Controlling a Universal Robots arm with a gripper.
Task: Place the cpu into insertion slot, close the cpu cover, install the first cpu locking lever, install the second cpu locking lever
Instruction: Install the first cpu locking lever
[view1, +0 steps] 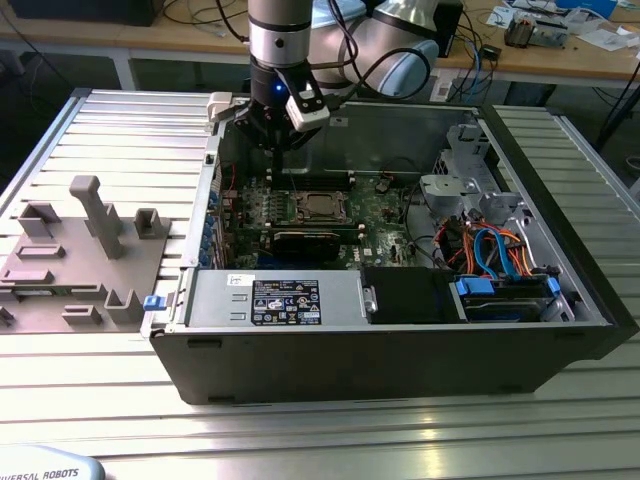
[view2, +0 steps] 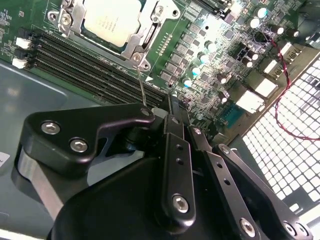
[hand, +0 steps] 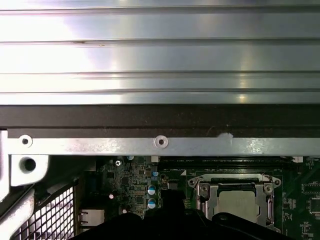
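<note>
Silver-and-grey jointed arm (view1: 290, 25), black cables, blue wrist light, black gripper (view2: 170, 117) linkages with silver screws

A ribbed aluminium work table (view1: 90, 400) fills the foreground of the exterior view, lit evenly from above. Behind it stands a light wooden bench (view1: 560, 60) strewn with cables (view1: 190, 12), papers (view1: 610, 38) and small electronic parts (view1: 525, 32).

An open black metal computer case (view1: 400, 340) lies on a ribbed aluminium table (view1: 130, 130); inside, a green circuit board (view1: 380, 215) holds the silver square cpu (view1: 318, 207) under its silver frame cover (view2: 145, 35); a grey plastic fixture tray (view1: 70, 270) sits at the exterior view's left, beside the case.
</note>
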